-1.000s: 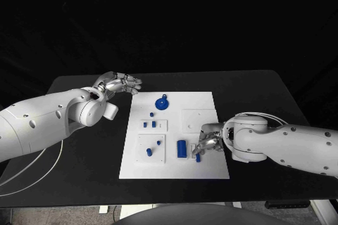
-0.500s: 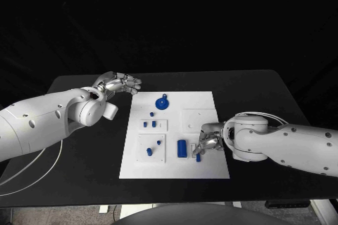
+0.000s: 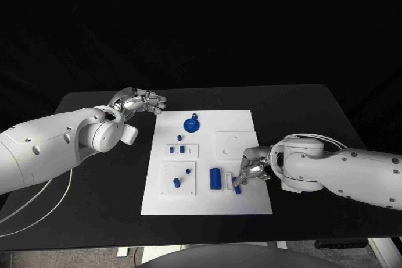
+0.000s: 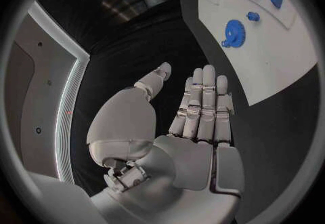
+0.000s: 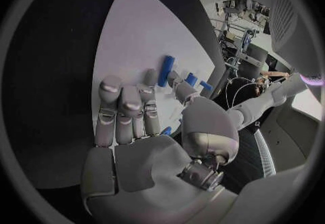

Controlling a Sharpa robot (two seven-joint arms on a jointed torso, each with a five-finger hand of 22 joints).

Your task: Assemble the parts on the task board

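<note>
White task board [image 3: 243, 201] is lying on the black table [image 3: 318, 105]. Blue parts [image 3: 191, 125] are showing on it; silver hands [image 3: 139, 99] are showing on white arms [image 3: 50, 143].

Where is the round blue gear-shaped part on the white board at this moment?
In the head view, the round blue gear-shaped part lies at the far end of the white task board, nearest the left hand, which is off the board.

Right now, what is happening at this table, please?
A two-armed robot is assembling small blue parts on a white task board. Its right hand is over the board's right edge, fingers on a small blue piece beside a blue cylinder. Its left hand hovers beyond the board's far left corner, holding nothing. A blue gear lies near the far end.
</note>
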